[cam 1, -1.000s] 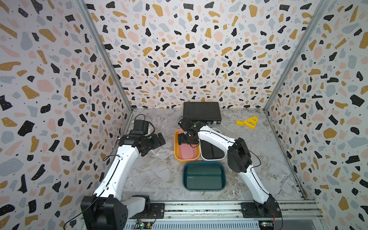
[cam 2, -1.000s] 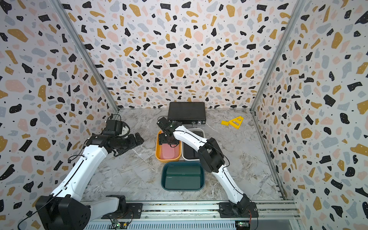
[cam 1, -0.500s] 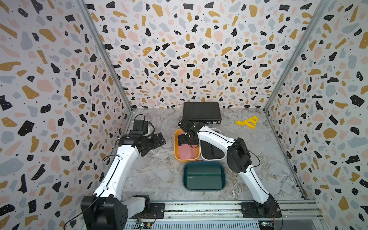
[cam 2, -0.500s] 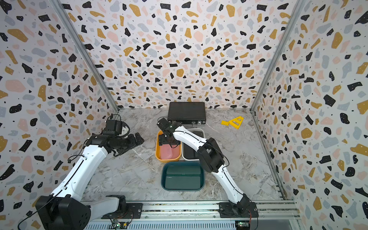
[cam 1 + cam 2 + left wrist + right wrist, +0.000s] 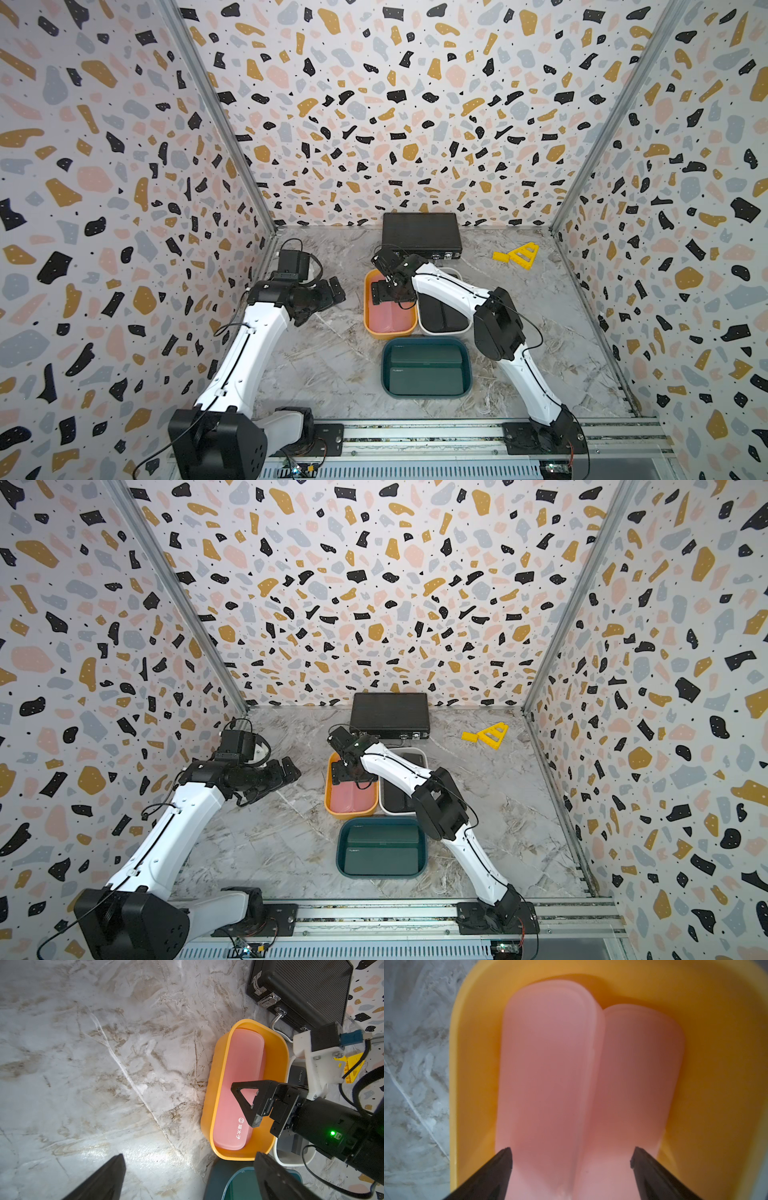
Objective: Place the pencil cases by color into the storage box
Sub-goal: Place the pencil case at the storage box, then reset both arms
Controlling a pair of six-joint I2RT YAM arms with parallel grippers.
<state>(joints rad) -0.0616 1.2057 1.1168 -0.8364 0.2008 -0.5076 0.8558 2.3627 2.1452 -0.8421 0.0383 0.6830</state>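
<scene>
Release of the pink pencil case (image 5: pixel 546 1076) into the orange tub (image 5: pixel 716 1064) looks finished, right fingers (image 5: pixel 488 1178) and left fingers (image 5: pixel 99 1182) both spread empty, so next move needs a straight lift out.

Lab cell w/ patterned walls (image 5: pixel 374 104)

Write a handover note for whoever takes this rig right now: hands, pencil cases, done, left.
Hands: left hand open and empty, over the table beside the orange tub. The right hand is open and empty, over the pink pencil cases in that tub.
Cases: two pink in the orange tub. The black pencil cases are in the white tub, partly hidden by the right arm. Two dark green pencil cases are in the dark green tub.
Done: every case in view sits in a tub, sorted by colour.
Left: no loose case in view; probably just lift the right hand away and park both arms.
</scene>
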